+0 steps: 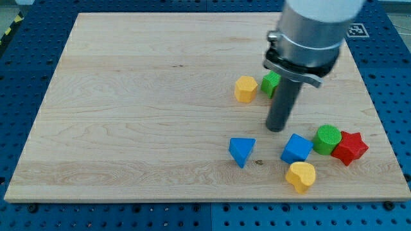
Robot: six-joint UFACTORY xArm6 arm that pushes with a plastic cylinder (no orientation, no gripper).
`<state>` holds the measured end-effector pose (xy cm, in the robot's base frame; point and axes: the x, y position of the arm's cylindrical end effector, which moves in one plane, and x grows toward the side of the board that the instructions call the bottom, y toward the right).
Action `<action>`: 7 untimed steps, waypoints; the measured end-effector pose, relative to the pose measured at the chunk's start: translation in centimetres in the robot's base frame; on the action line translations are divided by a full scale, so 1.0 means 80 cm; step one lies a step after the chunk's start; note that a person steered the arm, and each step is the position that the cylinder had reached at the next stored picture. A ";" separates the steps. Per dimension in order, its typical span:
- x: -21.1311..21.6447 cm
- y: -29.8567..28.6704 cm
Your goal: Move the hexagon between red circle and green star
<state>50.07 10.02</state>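
The yellow hexagon [245, 88] lies on the wooden board [141, 109], right of centre. A green block [270, 82] lies just to its right; the arm partly hides it, so I cannot tell its shape. My tip [276, 128] rests on the board below and to the right of the hexagon, apart from it, and above the blue cube [296, 148]. No red circle shows in the view. The arm's body covers the board's upper right part.
A blue triangle [242, 151] lies below the hexagon. A green cylinder [328, 138] and a red star [350, 147] touch each other right of the blue cube. A yellow heart [301, 176] sits near the board's bottom edge.
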 end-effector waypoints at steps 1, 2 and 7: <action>-0.014 -0.045; -0.025 -0.082; -0.103 -0.075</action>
<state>41.85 4.02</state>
